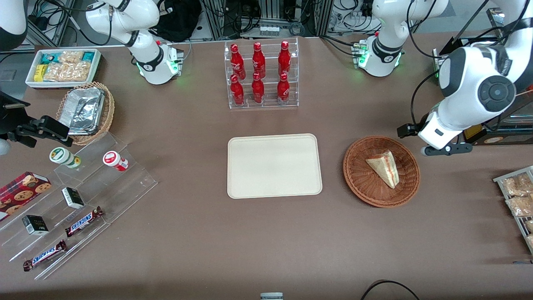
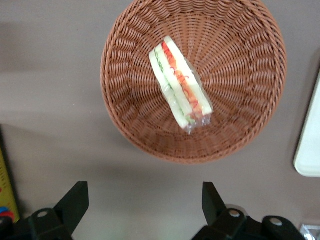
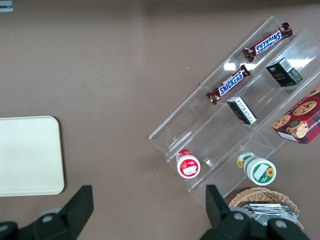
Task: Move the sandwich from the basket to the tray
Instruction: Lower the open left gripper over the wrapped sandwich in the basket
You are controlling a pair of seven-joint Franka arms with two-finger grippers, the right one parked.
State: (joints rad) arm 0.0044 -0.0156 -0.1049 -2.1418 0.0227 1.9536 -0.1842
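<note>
The sandwich (image 1: 385, 168) (image 2: 179, 85), a pale wedge with red, white and green layers, lies in the reddish-brown wicker basket (image 1: 361, 183) (image 2: 125, 117). The cream tray (image 1: 275, 165) (image 2: 311, 150) lies flat beside the basket, toward the parked arm's end, with nothing on it. My gripper (image 1: 442, 149) (image 2: 144, 202) hangs above the table just outside the basket's rim, toward the working arm's end and slightly farther from the front camera. Its fingers (image 2: 75, 200) stand wide open with only bare table between them.
A clear rack of red bottles (image 1: 261, 75) stands farther from the camera than the tray. Toward the parked arm's end are a stepped acrylic stand with snacks (image 1: 75, 204), a tan basket of foil trays (image 1: 85, 110) and a white snack bin (image 1: 62, 66). Packets on a rack (image 1: 518, 196) lie at the working arm's end.
</note>
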